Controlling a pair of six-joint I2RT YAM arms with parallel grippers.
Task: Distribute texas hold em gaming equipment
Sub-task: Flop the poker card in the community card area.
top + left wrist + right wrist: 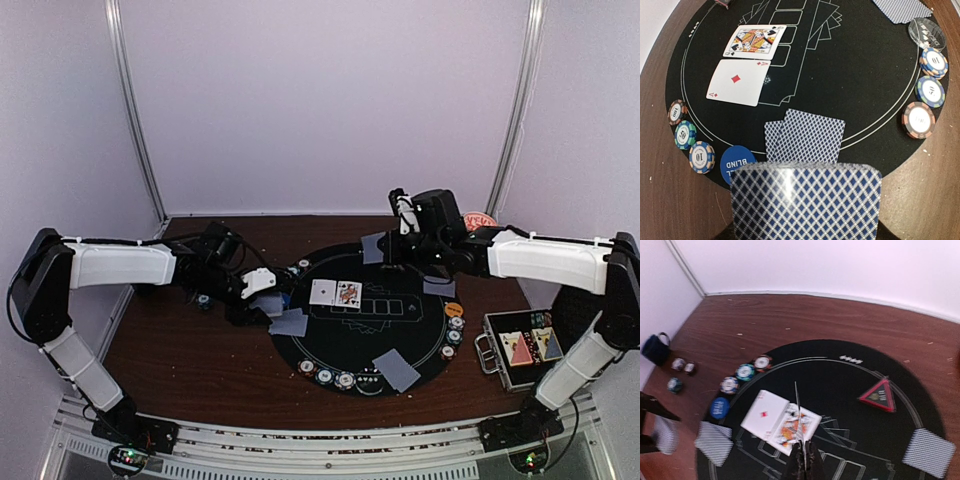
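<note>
Left gripper [262, 284]: I see it clamped on the deck [806, 200], backs facing my wrist camera, long axis running across that view
Right gripper [802, 457]: pinching 1 card [797, 405] edge-on, long axis pointing away from the fingers, over the mat [850, 375]

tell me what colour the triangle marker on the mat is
Red edge, dark centre; the triangle marker shows best in the right wrist view.

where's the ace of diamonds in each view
Top external: ace of diamonds near the picture's centre, left of the picture card.
Left wrist: upper left, below the picture card.
Right wrist: lower middle, left of the picture card.
Shared landmark: the picture card beside it.
</note>
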